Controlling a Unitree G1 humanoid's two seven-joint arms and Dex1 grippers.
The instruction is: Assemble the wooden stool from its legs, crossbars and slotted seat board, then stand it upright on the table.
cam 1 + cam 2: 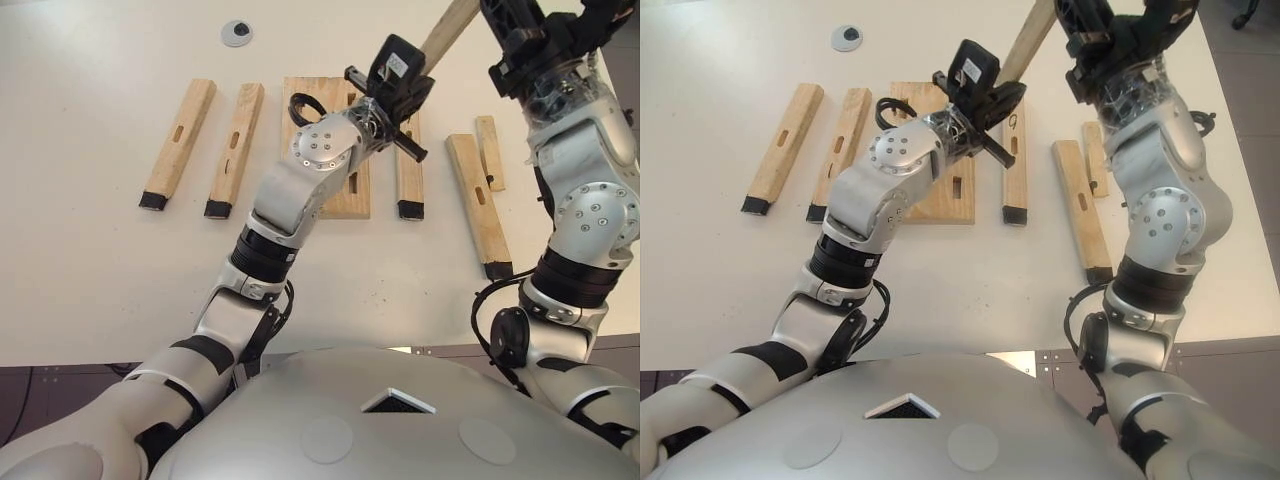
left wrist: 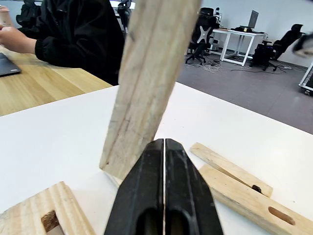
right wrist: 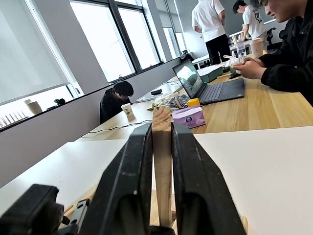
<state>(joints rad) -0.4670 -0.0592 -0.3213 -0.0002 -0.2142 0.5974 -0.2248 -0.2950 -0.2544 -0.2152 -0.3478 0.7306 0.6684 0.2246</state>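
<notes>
My right gripper (image 1: 503, 22) is raised over the far side of the table, shut on a tilted wooden crossbar (image 1: 450, 25); the crossbar (image 3: 162, 147) sits clamped between the fingers. This crossbar's lower end (image 2: 146, 83) comes down just past the tips of my left gripper (image 2: 165, 144), which is shut and holds nothing. That left gripper (image 1: 408, 95) hovers over the right edge of the slotted seat board (image 1: 325, 150), which lies flat. A leg (image 1: 408, 180) lies right of the board, under the left gripper.
Two legs (image 1: 180, 140) (image 1: 235, 148) lie left of the board. To the right lie a longer leg (image 1: 478, 205) and a short crossbar (image 1: 490, 152). A small grey disc (image 1: 237, 33) sits at the far side.
</notes>
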